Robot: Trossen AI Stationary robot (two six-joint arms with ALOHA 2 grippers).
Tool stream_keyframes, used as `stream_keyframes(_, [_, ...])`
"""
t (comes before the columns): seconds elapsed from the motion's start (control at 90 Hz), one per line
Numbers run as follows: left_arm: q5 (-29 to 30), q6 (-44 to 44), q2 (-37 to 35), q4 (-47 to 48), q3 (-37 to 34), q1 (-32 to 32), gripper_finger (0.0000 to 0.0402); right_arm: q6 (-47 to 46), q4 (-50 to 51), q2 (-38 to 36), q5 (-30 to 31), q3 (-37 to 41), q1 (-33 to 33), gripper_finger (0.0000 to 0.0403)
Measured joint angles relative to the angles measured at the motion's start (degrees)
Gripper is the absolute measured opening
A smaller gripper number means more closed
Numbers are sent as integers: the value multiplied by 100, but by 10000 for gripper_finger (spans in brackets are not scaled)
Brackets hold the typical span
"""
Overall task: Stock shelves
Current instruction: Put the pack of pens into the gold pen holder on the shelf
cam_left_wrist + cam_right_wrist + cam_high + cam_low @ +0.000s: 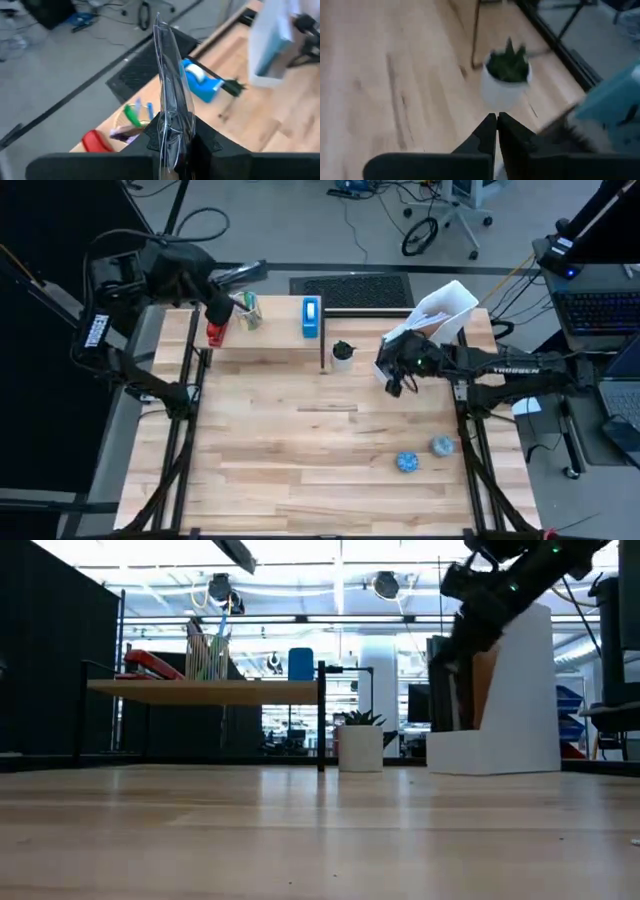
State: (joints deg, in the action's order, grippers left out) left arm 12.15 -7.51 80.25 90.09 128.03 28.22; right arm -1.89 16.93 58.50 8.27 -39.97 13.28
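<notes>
The low wood shelf (pixel 270 338) carries a red stapler (pixel 215 332), a pen cup (pixel 248 312) and a blue tape dispenser (pixel 311 317). The white file holder (pixel 442 312) stands on the table to its right. Above the shelf's far left part, my left gripper (pixel 172 145) is shut on a clear plastic sheet (pixel 170 85). My right gripper (pixel 496 122) is shut and holds nothing. It hovers beside the file holder, pointing at a small potted plant (pixel 506 80) that stands on the table by the shelf's right leg. My left gripper pinches the clear plastic sheet between its two fingers at the sheet's near end (pixel 169 134). The sheet stands on edge and reaches forward past the fingertips. It is lifted clear above the shelf and the floor behind the table.
A blue ball (pixel 407 463) and a grey ball (pixel 441 446) lie near the table's front right. A dark mat (pixel 350 288) lies on the floor behind the shelf. The middle and near left of the tabletop (pixel 280 450) are bare wood.
</notes>
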Motion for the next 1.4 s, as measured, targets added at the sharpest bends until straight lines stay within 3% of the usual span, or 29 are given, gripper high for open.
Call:
stream_keyframes(0.3, [-183, 119, 0, -5, -2, -24, 28, -514, -4, 0, -264, -258, -14, 4])
stream_keyframes(0.822, [-1884, 942, 79, -8, -7, -319, 25, -1037, -1587, -20, -892, -260, -249, 10])
stream_keyframes(1.133, [-2077, 1158, 833, -10, -11, -1164, 27, -1128, -2161, -17, -1026, -393, -251, 106])
stream_keyframes(1.267, [-2365, 1332, 1218, -10, -11, -1420, 27, -1052, -1606, 173, -1052, -1121, -251, 145])
stream_keyframes(1.4, [-2397, 1628, 1600, -12, -11, -1614, 28, -948, -629, 850, -1314, -2237, -251, 167])
